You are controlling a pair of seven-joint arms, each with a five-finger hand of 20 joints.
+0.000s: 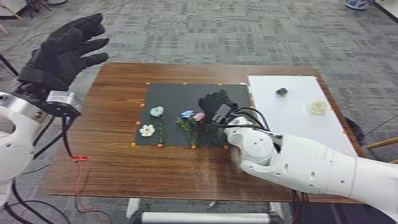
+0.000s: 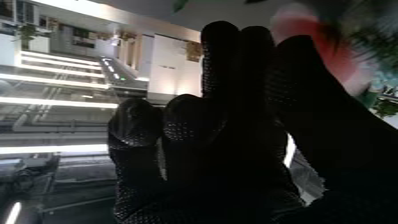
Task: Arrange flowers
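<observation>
Where a brown wooden table [image 1: 160, 172] bears a black mat [image 1: 182, 90], the right hand [image 1: 214, 102], nearer the flowers than the left, is over the mat's right side, fingers mostly closed around a green leafy stem; the pink flower [image 1: 199, 117] lies leftward, toward the mat's near edge, its stem probably pointing there.

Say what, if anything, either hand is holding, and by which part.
The left hand holds nothing. The right hand is close to the pink flower, but what it holds is a green leafy stem.
</observation>
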